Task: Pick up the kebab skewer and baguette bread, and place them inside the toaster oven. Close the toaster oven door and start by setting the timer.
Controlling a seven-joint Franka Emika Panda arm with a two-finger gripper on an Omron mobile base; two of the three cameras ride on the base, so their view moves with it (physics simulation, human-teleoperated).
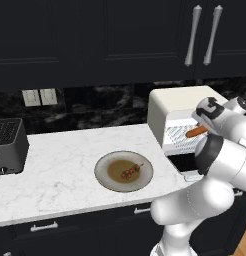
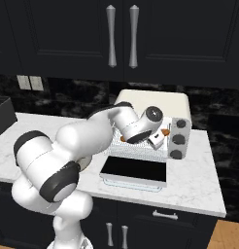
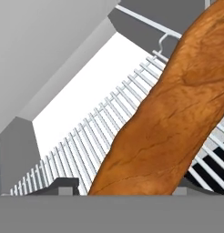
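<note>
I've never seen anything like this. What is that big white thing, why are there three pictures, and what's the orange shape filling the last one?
The white thing is a robot arm ending in a two-fingered pincer. Two pictures come from cameras behind it, one on each side; the third comes from a camera on its hand. On the marble counter sits a plate with a kebab skewer, a dark slot toaster and a cream toaster oven with its door folded down. The orange shape is a baguette, seen close up between the pincer's fingers, over the oven's wire rack. Whether it is gripped or just let go, I cannot tell.
</note>
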